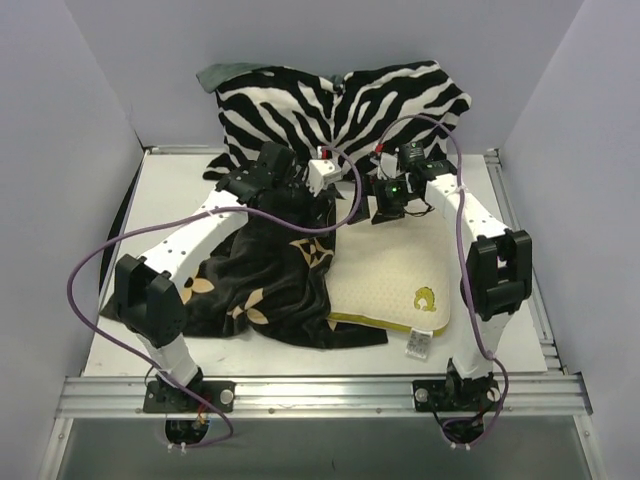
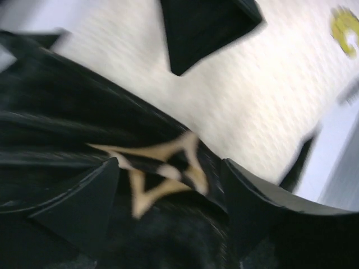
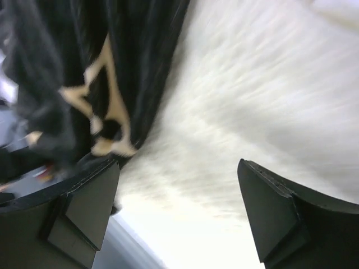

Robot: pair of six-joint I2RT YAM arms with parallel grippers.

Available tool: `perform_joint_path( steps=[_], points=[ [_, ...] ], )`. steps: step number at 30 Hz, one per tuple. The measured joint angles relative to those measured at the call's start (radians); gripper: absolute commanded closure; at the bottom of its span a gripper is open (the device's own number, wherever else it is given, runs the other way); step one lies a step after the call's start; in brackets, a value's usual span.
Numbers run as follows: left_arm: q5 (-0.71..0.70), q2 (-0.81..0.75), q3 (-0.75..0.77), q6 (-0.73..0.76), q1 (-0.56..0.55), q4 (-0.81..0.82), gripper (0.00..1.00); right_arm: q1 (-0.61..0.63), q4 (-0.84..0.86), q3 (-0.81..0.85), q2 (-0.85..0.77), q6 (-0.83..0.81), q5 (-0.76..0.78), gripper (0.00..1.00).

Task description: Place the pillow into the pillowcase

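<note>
The cream-yellow pillow [image 1: 390, 275] lies flat at centre-right, its yellow logo [image 1: 424, 297] and white tag [image 1: 418, 345] toward the near edge. Its left side is overlapped by the black pillowcase [image 1: 265, 280] with tan motifs, which lies crumpled beside it. My left gripper [image 1: 322, 203] hovers at the case's far edge. In the left wrist view its fingers [image 2: 84, 207] stand wide apart over black fabric [image 2: 168, 235] with a tan star, with pillow [image 2: 269, 84] beyond; left gripper [image 2: 168, 207] open. My right gripper [image 1: 385, 207] is open above the pillow's far end [image 3: 252, 95], next to the case [image 3: 134, 56]; right gripper [image 3: 176, 207] holds nothing.
A large zebra-striped cushion [image 1: 340, 105] leans against the back wall behind both grippers. Purple cables [image 1: 90, 265] loop off each arm. White walls close in on the left, right and back. A metal rail [image 1: 320, 392] runs along the near table edge.
</note>
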Motion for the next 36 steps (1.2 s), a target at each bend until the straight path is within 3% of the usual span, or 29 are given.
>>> perform_joint_path(
  steps=[7,12,13,15,16,17,18,19,20,21,25,30,36],
  points=[
    [-0.224,0.256,0.283,-0.113,0.014,0.095,0.13,-0.044,-0.013,0.230,0.101,-0.145,0.241,0.10],
    [-0.354,0.494,0.451,-0.196,0.017,0.098,0.11,-0.085,-0.023,0.255,0.245,-0.152,0.299,0.12],
    [-0.378,0.529,0.474,-0.207,0.018,0.098,0.12,-0.091,-0.026,0.255,0.267,-0.152,0.293,0.20],
    [-0.411,0.581,0.504,-0.233,0.020,0.098,0.23,-0.099,-0.031,0.255,0.297,-0.149,0.264,0.37],
    [-0.425,0.599,0.514,-0.243,0.022,0.098,0.30,-0.101,-0.031,0.255,0.306,-0.147,0.235,0.55],
    [-0.430,0.610,0.518,-0.259,0.025,0.098,0.49,-0.101,-0.030,0.255,0.308,-0.143,0.211,0.67],
    [-0.425,0.616,0.519,-0.281,0.029,0.098,0.62,-0.102,-0.029,0.252,0.308,-0.132,0.183,0.77],
    [-0.412,0.619,0.519,-0.297,0.035,0.098,0.69,-0.104,-0.025,0.247,0.308,-0.120,0.153,0.95],
    [-0.388,0.620,0.519,-0.314,0.043,0.101,0.74,-0.105,-0.017,0.237,0.308,-0.106,0.124,1.00],
    [-0.348,0.620,0.519,-0.333,0.051,0.108,0.80,-0.106,-0.005,0.224,0.307,-0.087,0.097,1.00],
    [-0.180,0.586,0.446,-0.411,0.075,0.208,0.82,-0.110,0.080,0.119,0.280,0.002,0.004,1.00],
    [-0.050,0.451,0.228,-0.520,0.024,0.366,0.81,-0.091,0.168,0.010,0.194,0.124,-0.092,1.00],
    [0.008,0.270,-0.002,-0.626,-0.044,0.539,0.77,-0.078,0.260,-0.133,0.048,0.176,-0.182,1.00]
  ],
)
